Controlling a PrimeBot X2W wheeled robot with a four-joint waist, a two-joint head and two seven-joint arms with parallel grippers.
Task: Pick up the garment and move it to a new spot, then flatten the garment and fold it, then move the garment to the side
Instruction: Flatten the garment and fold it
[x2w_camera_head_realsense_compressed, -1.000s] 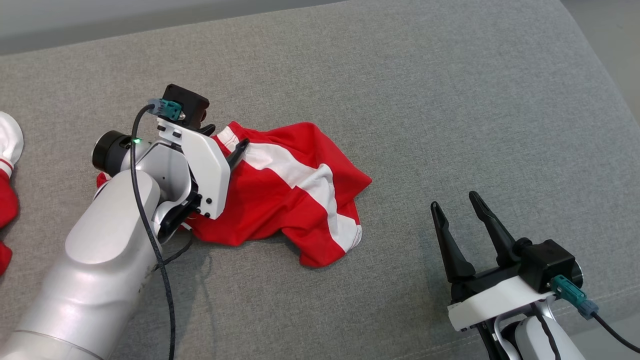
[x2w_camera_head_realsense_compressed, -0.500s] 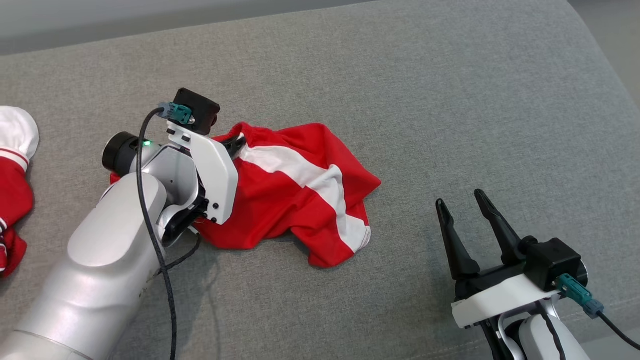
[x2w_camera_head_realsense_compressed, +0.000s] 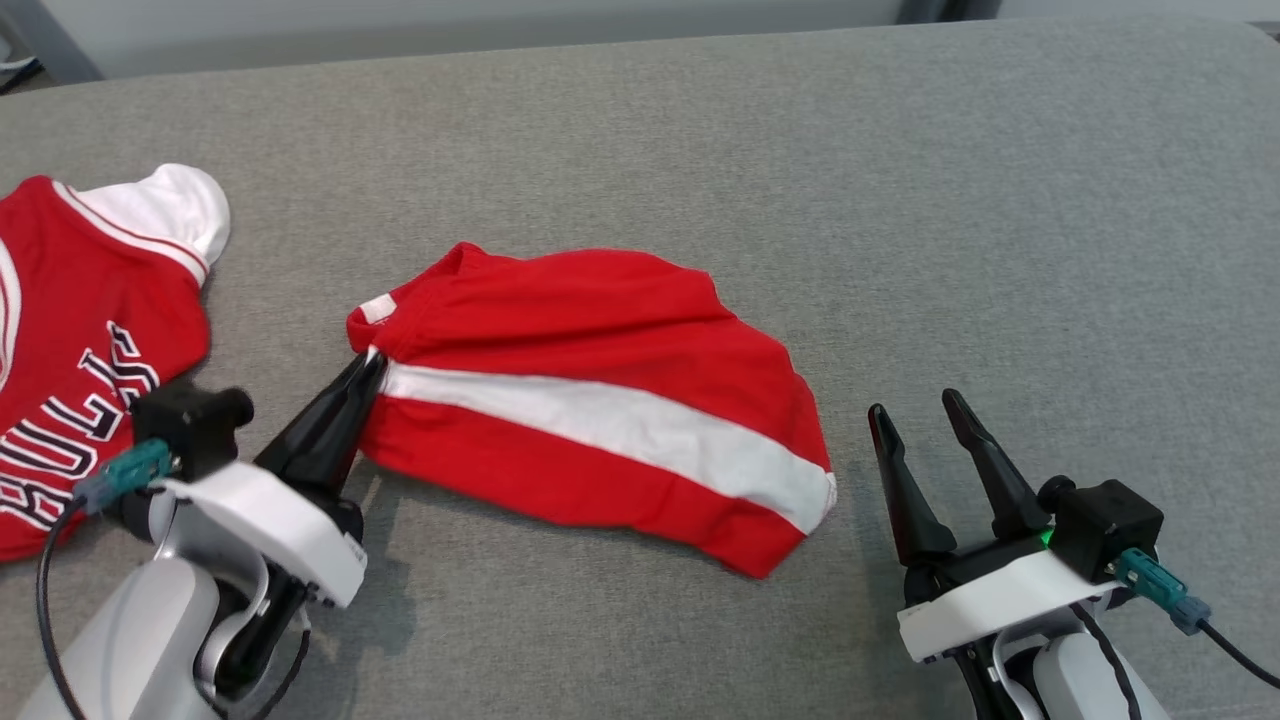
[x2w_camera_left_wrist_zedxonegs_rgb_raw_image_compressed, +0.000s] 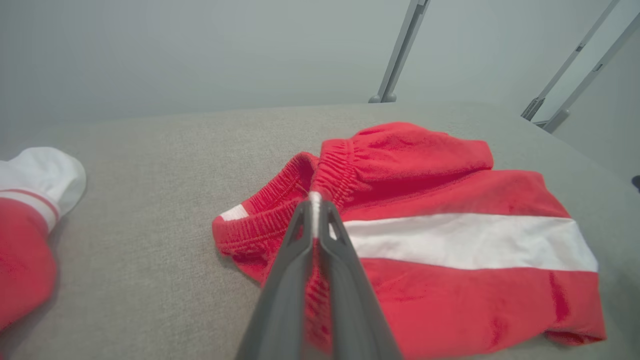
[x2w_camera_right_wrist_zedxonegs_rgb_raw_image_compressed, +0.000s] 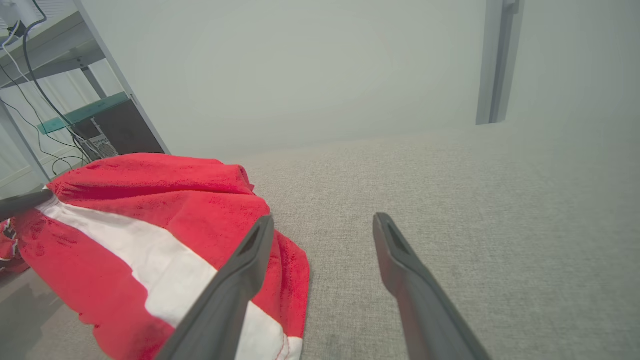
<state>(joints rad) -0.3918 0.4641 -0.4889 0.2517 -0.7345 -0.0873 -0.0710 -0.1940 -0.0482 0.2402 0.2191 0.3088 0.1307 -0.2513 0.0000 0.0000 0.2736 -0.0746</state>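
L gripper (x2w_camera_head_realsense_compressed: 369, 361) pinched tight on garment (x2w_camera_head_realsense_compressed: 600, 390) waistband edge; R gripper (x2w_camera_head_realsense_compressed: 913, 403) spread wide, empty, near opp. hem.

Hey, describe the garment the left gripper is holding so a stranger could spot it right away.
On the wide grey cushion, look at the middle. The red shorts lie there, their elastic waistband pinched by the left gripper. Unlike the lettered red jersey to their left, they carry one broad white stripe and no lettering.

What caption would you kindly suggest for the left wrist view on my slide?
Left gripper shut on the waistband of red shorts with a white stripe, lying on a grey cushion.
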